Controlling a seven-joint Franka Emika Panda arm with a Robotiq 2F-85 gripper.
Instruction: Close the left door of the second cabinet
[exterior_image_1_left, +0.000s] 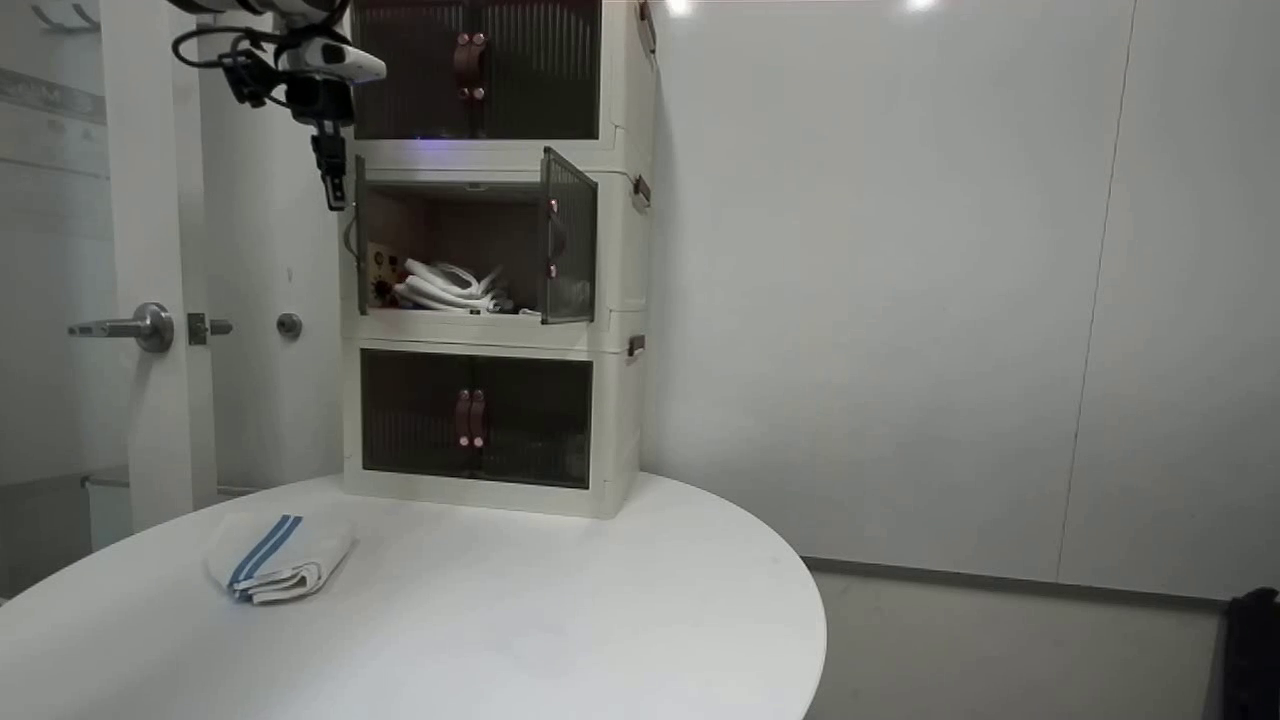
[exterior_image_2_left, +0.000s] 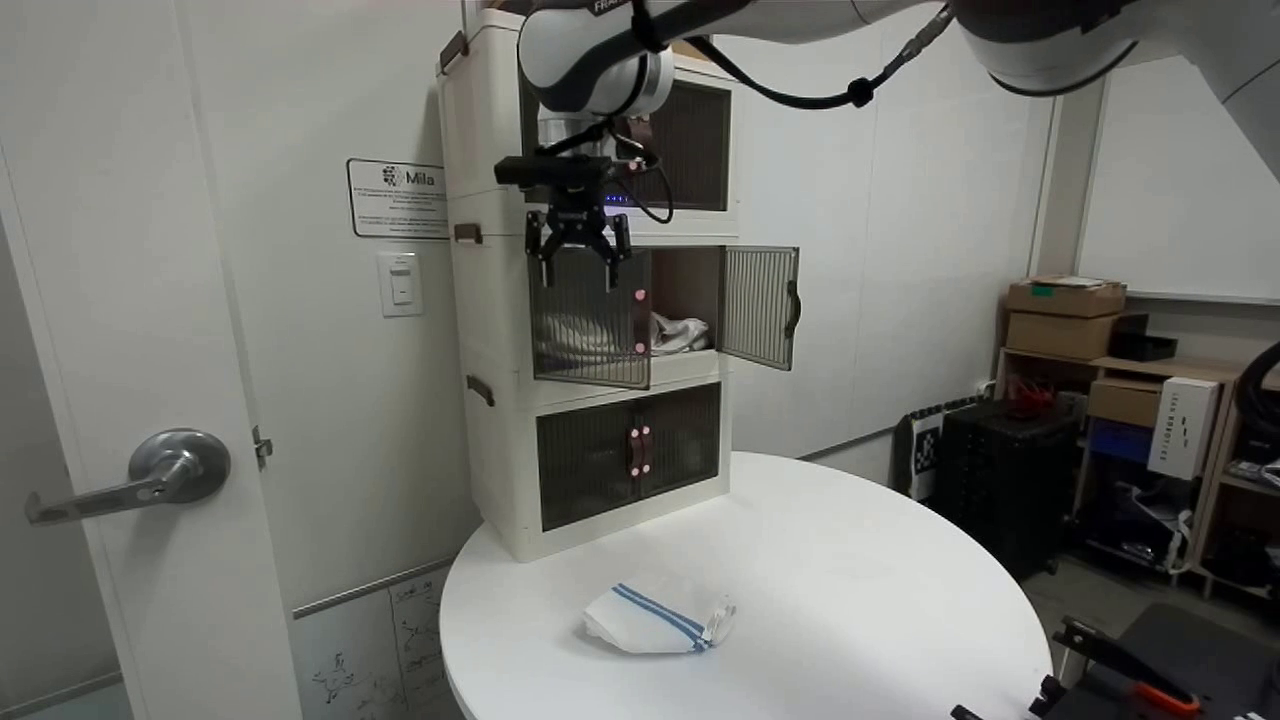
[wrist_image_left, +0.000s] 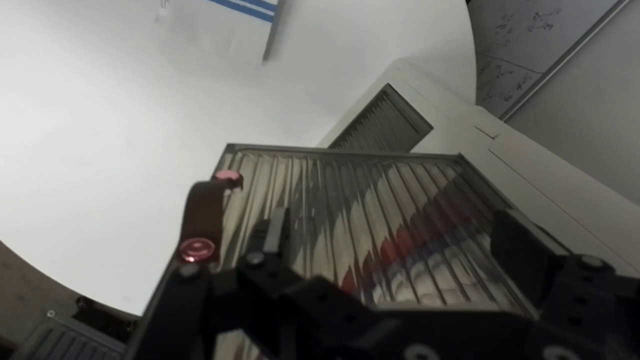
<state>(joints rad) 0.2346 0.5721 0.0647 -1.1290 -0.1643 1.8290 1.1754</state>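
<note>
Left door (exterior_image_2_left: 592, 330) of the second cabinet (exterior_image_1_left: 620, 255), the middle of three, stands open just left of the frame's middle in an exterior view, its ribbed outer face toward the gripper (exterior_image_2_left: 579, 280). The fingers (wrist_image_left: 274, 231) point down and are spread wide, holding nothing that shows; whether the tips touch the door I cannot tell. In an exterior view the right door (exterior_image_1_left: 572, 245) stands open too, and the gripper hangs just left of the left door, on its outer side, tips lower in the frame than the door's top edge, so the door lies to the right and mostly below. The door's long axis is upright. In the wrist view its handle (wrist_image_left: 204, 212) sits left of centre and the hinge side lies to the right, the fingers spaced out along the face rather than straddling it. As I judge it, that calls for a push, not a pinch: a sweep that swings the free edge in toward the cabinet front, pressing nearer the handle than the hinge. Should the tips ride up, they could slip over the top edge.
</note>
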